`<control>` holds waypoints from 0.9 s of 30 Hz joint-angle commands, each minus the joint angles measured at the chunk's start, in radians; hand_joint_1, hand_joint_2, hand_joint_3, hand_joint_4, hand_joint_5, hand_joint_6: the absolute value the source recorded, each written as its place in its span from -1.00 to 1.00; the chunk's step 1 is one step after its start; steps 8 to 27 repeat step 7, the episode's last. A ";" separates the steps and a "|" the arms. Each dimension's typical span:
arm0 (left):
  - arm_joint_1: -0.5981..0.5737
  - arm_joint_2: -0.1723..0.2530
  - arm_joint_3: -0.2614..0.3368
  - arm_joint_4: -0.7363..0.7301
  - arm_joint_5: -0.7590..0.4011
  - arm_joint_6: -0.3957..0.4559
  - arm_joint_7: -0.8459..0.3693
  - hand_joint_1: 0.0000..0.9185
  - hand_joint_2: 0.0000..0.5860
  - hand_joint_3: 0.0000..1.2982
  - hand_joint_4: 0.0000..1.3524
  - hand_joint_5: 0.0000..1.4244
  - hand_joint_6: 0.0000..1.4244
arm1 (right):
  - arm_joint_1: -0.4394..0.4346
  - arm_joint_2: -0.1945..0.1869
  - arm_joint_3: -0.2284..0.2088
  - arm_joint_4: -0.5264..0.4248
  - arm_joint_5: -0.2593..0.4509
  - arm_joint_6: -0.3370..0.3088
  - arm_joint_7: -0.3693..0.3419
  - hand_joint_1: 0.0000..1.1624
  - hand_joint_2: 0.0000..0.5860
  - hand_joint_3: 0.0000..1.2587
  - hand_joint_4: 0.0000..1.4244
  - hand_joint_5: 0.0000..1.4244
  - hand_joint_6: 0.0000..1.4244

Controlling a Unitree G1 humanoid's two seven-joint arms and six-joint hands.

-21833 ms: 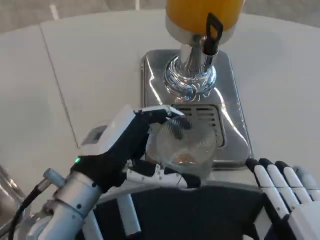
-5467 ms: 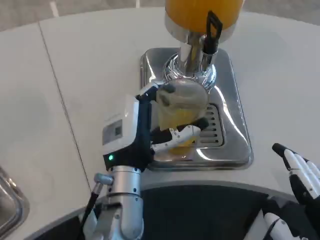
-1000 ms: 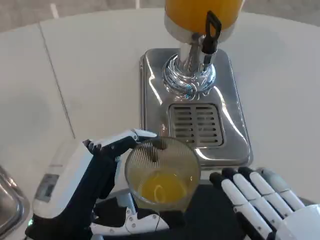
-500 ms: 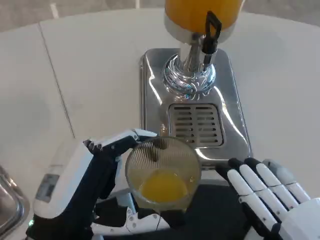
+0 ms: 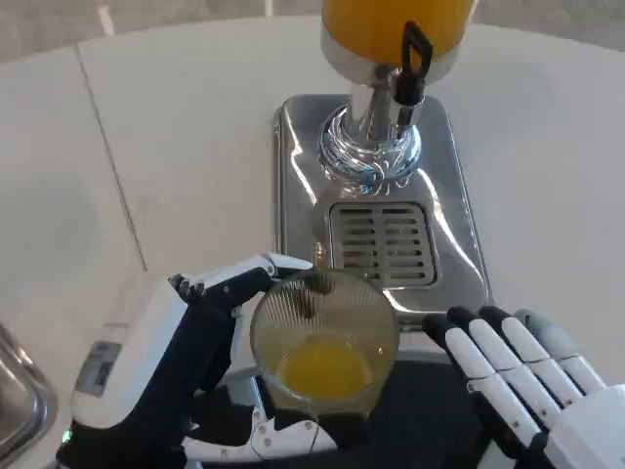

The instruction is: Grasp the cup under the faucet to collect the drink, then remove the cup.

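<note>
Spreading across the whole view, a white surface (image 5: 195, 147) is lying below everything, with a thin seam running down it at 9 o'clock. A drink dispenser is sitting at 12 o'clock: its tank of orange juice (image 5: 395, 24) is cut off by the top edge, a black tap handle (image 5: 415, 59) is sticking out from its chrome neck, and its shiny steel base (image 5: 376, 210) is stretching down toward the centre with a slotted drip grate (image 5: 383, 244) set into it. At 7 o'clock the left robot hand (image 5: 186, 376) is wrapping its fingers around a clear ribbed cup (image 5: 324, 347), one finger lying along the cup's far rim and others curling under it near the bottom edge. The cup is being held up at 6 o'clock, off the grate and just in front of the base's near edge, with a shallow pool of orange juice (image 5: 324, 368) lying in its bottom. At 5 o'clock the right robot hand (image 5: 522, 381) is lying with its fingers straight and apart, holding nothing, just beside the cup without touching it. A metal corner (image 5: 15, 391) is showing at 8 o'clock.
</note>
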 commanded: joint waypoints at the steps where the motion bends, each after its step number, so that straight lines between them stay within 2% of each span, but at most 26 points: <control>1: -0.005 -0.007 -0.004 -0.028 -0.005 -0.028 0.000 0.20 -0.97 0.59 0.86 1.00 1.00 | 0.005 -0.002 0.011 -0.008 -0.011 0.009 0.001 -0.96 1.00 -1.00 -1.00 -1.00 -1.00; 27: -0.003 -0.009 -0.005 -0.031 -0.005 -0.026 -0.001 0.20 -0.97 0.60 0.86 1.00 1.00 | 0.006 -0.001 0.018 -0.013 -0.012 0.019 0.003 -0.97 1.00 -1.00 -1.00 -1.00 -1.00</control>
